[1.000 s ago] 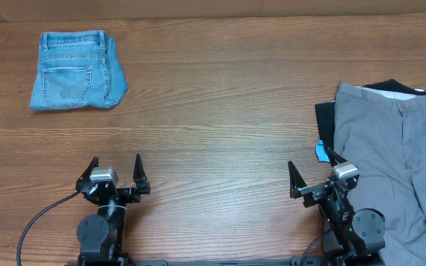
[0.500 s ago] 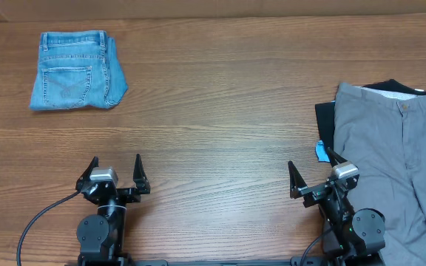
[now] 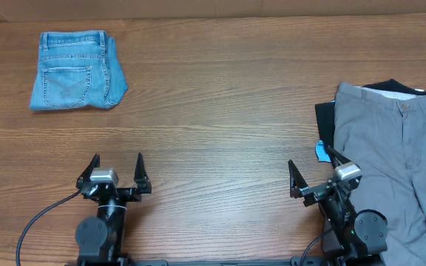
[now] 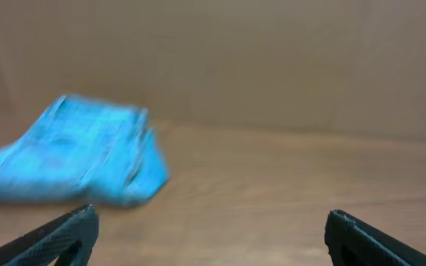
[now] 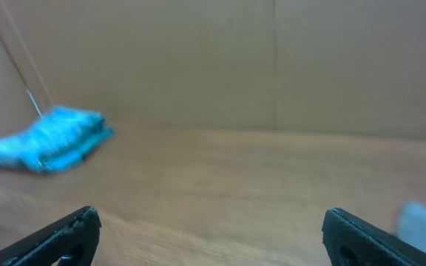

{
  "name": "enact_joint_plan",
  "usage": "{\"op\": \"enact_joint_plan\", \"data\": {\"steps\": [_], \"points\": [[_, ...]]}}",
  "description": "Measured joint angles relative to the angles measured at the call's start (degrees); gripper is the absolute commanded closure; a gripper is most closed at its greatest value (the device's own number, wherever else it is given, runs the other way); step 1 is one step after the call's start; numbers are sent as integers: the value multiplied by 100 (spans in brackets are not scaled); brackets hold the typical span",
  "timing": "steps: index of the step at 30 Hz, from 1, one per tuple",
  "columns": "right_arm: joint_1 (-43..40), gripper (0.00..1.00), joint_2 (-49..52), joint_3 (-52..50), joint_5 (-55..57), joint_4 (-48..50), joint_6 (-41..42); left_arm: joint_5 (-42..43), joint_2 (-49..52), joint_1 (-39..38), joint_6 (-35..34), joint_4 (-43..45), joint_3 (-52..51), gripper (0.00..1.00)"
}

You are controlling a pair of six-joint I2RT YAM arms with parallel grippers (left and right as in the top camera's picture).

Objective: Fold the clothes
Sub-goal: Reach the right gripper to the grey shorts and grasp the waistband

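Note:
The grey shorts [image 3: 390, 155] lie spread at the table's right edge, waistband button toward the back, partly over a black garment heap [image 3: 324, 118]. My right gripper [image 3: 310, 171] is open and empty just left of the shorts; a blurred grey edge of them shows in the right wrist view [image 5: 424, 219]. My left gripper [image 3: 117, 171] is open and empty near the front left, far from the shorts. Both grippers' fingertips show wide apart in the wrist views: left [image 4: 209, 229], right [image 5: 211, 227].
Small folded light-blue denim shorts [image 3: 76, 70] lie at the back left, also seen blurred in the left wrist view [image 4: 72, 151] and the right wrist view [image 5: 46, 140]. A small blue tag [image 3: 322, 151] lies by the black heap. A cardboard wall [image 4: 272, 66] stands behind the table.

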Motion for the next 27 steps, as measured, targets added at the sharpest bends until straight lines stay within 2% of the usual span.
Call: {"op": "enact_joint_plan", "data": {"steps": [4,11,16,19,22,27], "points": [[0,0,2,162,-42,76,516,463,0,0,-22,170,164,0],[0,0,573,1486,-48,-1150,1189,557,448,0,-33,-1016,1663,0],[0,0,1816,2911,-48,-2052,1314,557,1781,0,-31,-1917,3215,0],[0,0,2796,3989,-46,-2653,1353,566,2957,0,-35,-2730,4513,0],[-2,0,3895,5265,-46,-3866,1364,669,4135,-2,-46,-3954,5919,0],[-39,0,5580,7051,-48,-5226,1338,846,5873,0,-50,-5543,8017,0]]}}
